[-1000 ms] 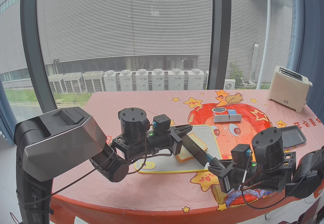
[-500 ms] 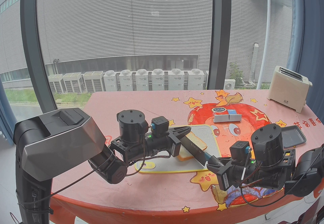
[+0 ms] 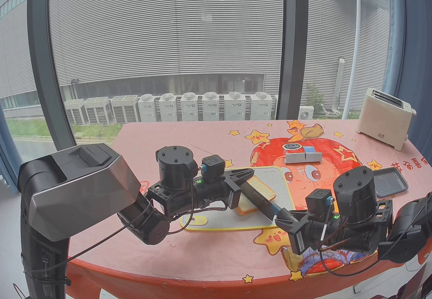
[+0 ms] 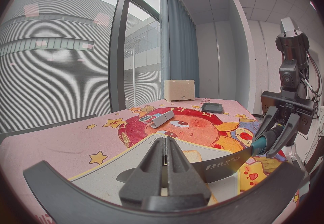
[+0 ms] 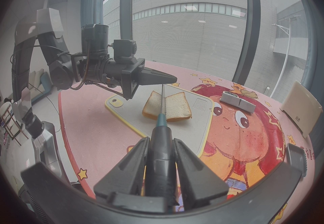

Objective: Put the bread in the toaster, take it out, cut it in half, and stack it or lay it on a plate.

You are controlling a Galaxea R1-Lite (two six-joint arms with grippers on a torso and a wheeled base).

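Jaws: right gripper (image 5: pixel 159 141) is clamped on the knife (image 3: pixel 261 198); left gripper (image 4: pixel 165 141) has its jaws pressed together.
Pale, tan-crusted bread (image 5: pixel 176 106) lies flat on the board (image 5: pixel 190 131) mid-table, with the blade across its middle.

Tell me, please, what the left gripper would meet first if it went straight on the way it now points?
Probably the dark blade of the teal-handled knife, which crosses just ahead of the left gripper above the square bread slice; depth is unclear.
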